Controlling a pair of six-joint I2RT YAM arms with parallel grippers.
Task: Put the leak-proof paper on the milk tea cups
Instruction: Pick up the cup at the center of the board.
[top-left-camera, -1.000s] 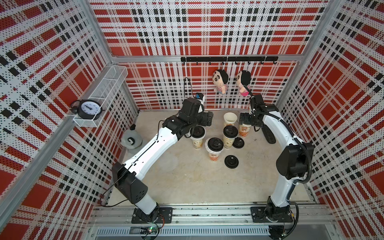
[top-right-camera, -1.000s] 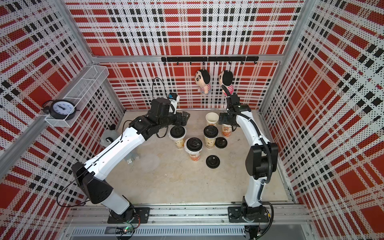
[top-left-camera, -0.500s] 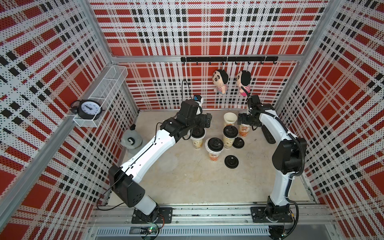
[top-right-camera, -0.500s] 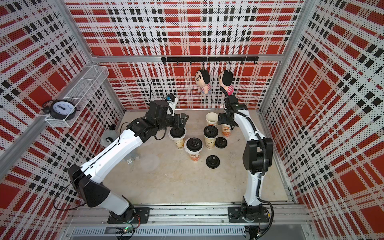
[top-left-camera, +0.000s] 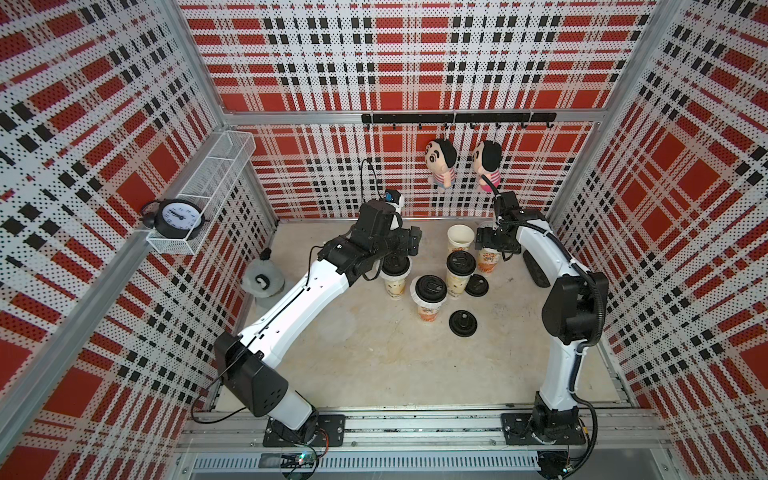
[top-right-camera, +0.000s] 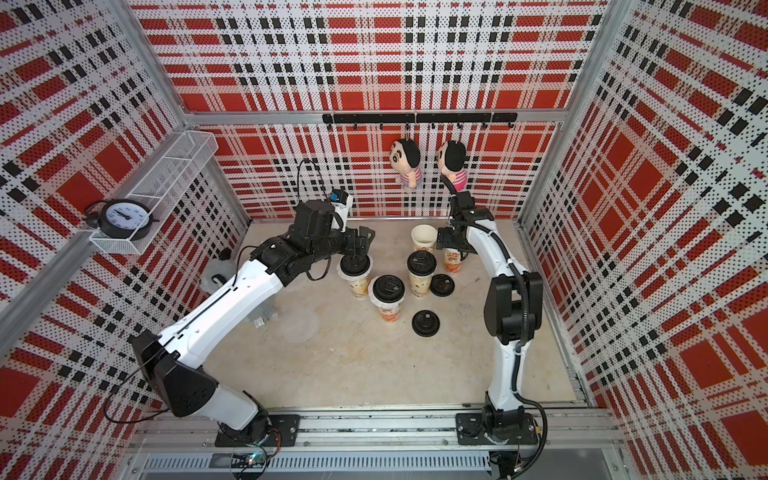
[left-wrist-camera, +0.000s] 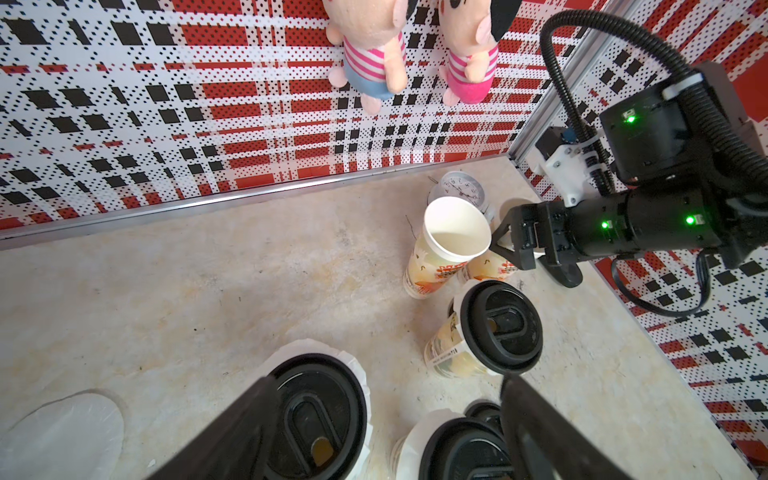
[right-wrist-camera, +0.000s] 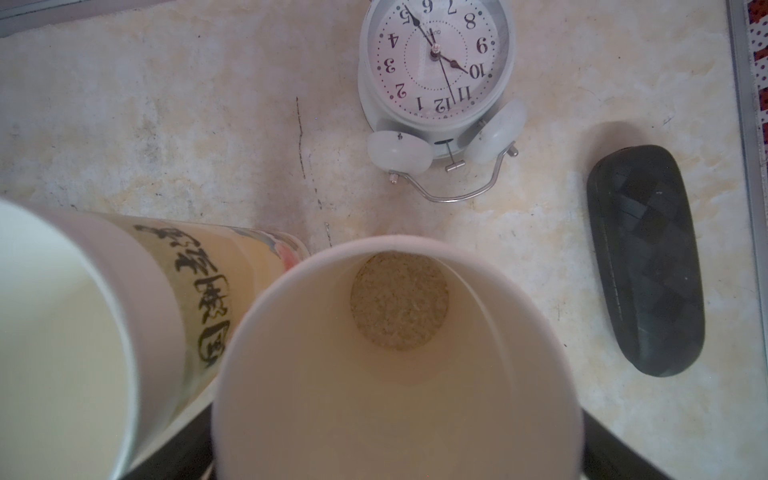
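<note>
Since your desk (top-left-camera: 395, 365) carries, beside the left arm (top-left-camera: 299, 299) and well apart from the two uncovered milk tea cups (top-left-camera: 460, 239) at the back, loose leak-proof paper (left-wrist-camera: 62, 432), the wide-spread left pincer (left-wrist-camera: 384, 386) is nearer it, while the right pincer (right-wrist-camera: 399, 449) straddles one of them, grip unclear.

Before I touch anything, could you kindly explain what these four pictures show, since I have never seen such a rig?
A left arm and a right arm are bolted at the table's edge, each ending in a claw. Two pictures look down from overhead; two come from cameras on the wrists. On the table stand five cups: three lidded, paper edges showing beneath, and two open. Two loose lids, a spare paper, a clock and a black case sit nearby. The left claw is open above a lidded cup, holding nothing. The right claw straddles an open cup; whether it grips, I cannot tell.
</note>
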